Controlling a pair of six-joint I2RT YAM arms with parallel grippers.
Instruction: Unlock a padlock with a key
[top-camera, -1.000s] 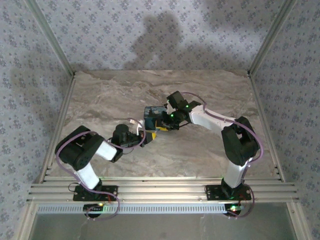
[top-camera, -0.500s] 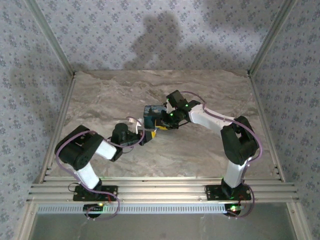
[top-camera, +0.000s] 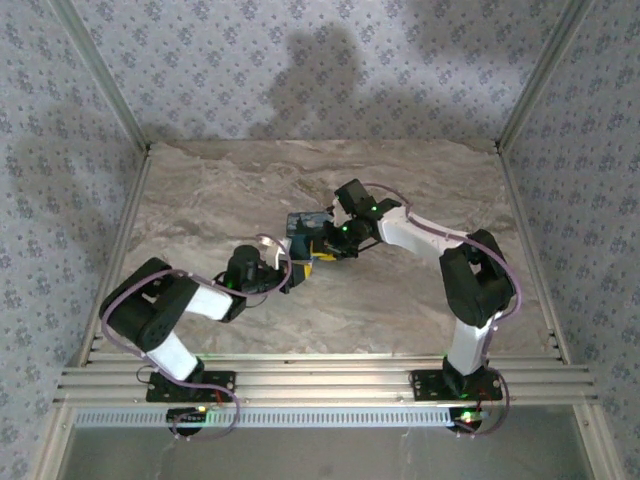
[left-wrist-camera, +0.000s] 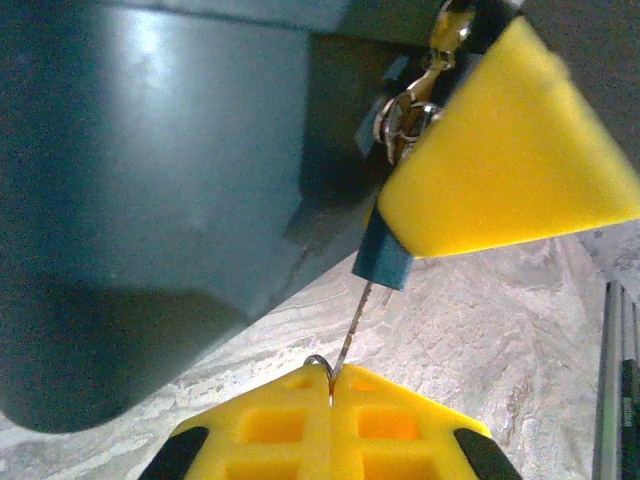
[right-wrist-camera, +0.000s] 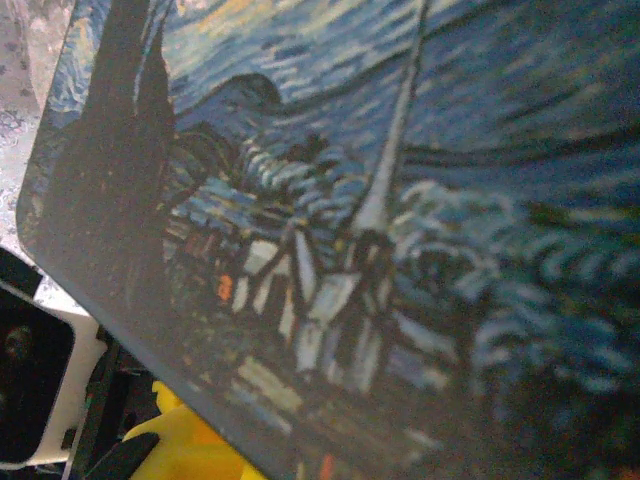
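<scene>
The padlock (top-camera: 304, 227) is a small blue piece at the clasp of a dark blue box with a painted night-sky face (right-wrist-camera: 400, 200), held off the table at the centre. My right gripper (top-camera: 322, 244) is shut on the padlock; one yellow finger (left-wrist-camera: 510, 160) lies against its dark body (left-wrist-camera: 150, 180), and another shows below the painted face (right-wrist-camera: 185, 440). My left gripper (top-camera: 294, 271) reaches in from the lower left. Its yellow fingertips (left-wrist-camera: 331, 378) are shut on the key (left-wrist-camera: 348, 330). The key's thin blade runs up to the small blue padlock. A metal ring and clasp (left-wrist-camera: 410, 110) hang beside it.
The marble table top (top-camera: 420, 170) is walled by patterned panels at the back and sides. Aluminium rails (top-camera: 320, 380) run along the near edge over the arm bases. Both arms meet at the middle of the table.
The left arm's elbow has sunk and shifted a little to the left. The padlock and both grippers stay almost where they were, still closed.
</scene>
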